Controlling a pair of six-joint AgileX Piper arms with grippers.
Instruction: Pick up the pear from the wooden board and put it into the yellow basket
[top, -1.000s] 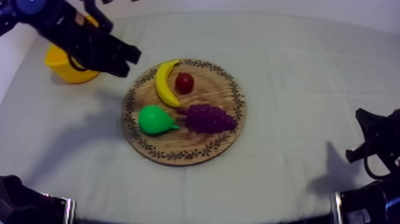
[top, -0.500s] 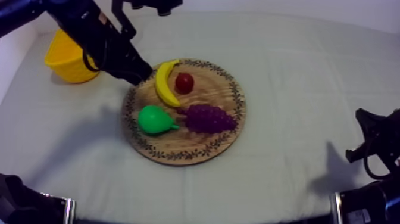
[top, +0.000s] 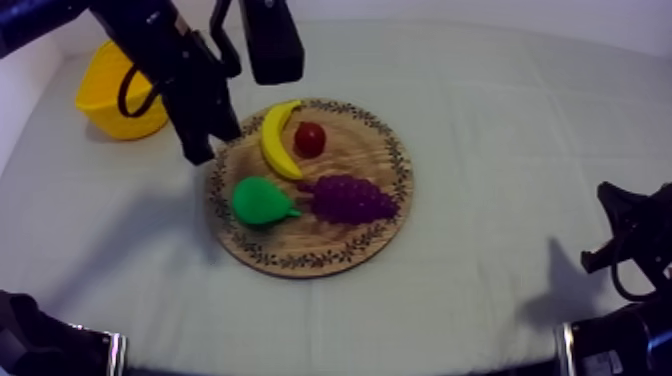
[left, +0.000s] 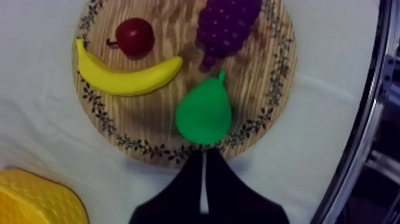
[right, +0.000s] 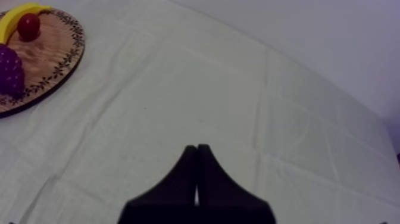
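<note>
Just short of the grasp: left claw shut at the board's rim, pear within reach

Beneath everything, grey-white cloth (top: 480, 120). At centre, round wooden board (top: 350, 150) with patterned rim. Well apart at the far left corner, yellow basket (top: 105, 100). At the board's left rim, left gripper (left: 203, 156), clenched on nothing, fingers (left: 187, 190) pressed into a narrow wedge, tip still well above the pear and aimed at it. Low at its own side over bare cloth, well apart from the board, right gripper (right: 196, 150), likewise clenched and empty.

On the board, in falling size: bunch of grapes (top: 348, 198), banana (top: 278, 138), pear (top: 260, 200), small red fruit (top: 310, 138). Pear lying on its side on the left part of the board, stem turned toward the grapes and close beside them, body apart from the banana.

Handling, by judgement: probably hollow toy plastic, hence light, stiff and smooth-skinned, apt to slip or roll under a pinch. Best taken across the wide rounded belly, fingers spread first and set one to each side, clear of the tapering neck and of the grapes.
</note>
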